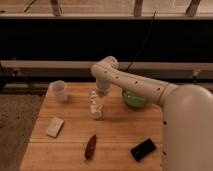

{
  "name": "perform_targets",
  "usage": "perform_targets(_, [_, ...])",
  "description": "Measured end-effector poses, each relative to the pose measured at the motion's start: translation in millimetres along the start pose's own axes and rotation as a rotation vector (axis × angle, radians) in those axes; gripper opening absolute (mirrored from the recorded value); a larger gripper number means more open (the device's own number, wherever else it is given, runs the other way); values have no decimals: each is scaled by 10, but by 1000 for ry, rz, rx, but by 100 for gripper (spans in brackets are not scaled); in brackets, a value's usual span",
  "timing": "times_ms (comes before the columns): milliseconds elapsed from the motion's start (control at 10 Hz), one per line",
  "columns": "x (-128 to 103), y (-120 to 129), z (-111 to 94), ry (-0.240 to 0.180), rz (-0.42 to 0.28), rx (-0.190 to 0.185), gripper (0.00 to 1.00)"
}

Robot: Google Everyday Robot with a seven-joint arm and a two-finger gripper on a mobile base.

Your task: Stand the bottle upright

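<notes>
The gripper hangs at the end of the white arm, just left of the green bowl, pointing down at the wooden table. Below it and slightly to the left is the bottle — clear, with a pale label. Its lower end is on the wood and its upper end is up against the gripper, so it stands upright or close to it, near the bowl's left side but not touching it. Whether the gripper is clamped on the bottle's top or only resting around it, I cannot tell from here.

The arm reaches in over the bowl and hides part of its rim. Farther left of the bowl, past the bottle, sits a white cup. Left of the bowl and nearer the front edge lies a pale block. A reddish-brown thing lies in front of the bowl and to its left — well apart from the bottle. A flat black thing lies almost straight in front of the bowl, by the front edge.
</notes>
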Motion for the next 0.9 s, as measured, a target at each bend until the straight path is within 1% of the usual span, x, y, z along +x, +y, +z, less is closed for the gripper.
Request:
perform_targets(200, [-24,59,1,11,68,-19,80])
perform_targets(400, [-41,111,-2,7,156,-37,80])
perform_targets(700, [-114,148,-21,12,227,-42,80])
perform_targets(900, [-235,209,-7,15,248,-55,80])
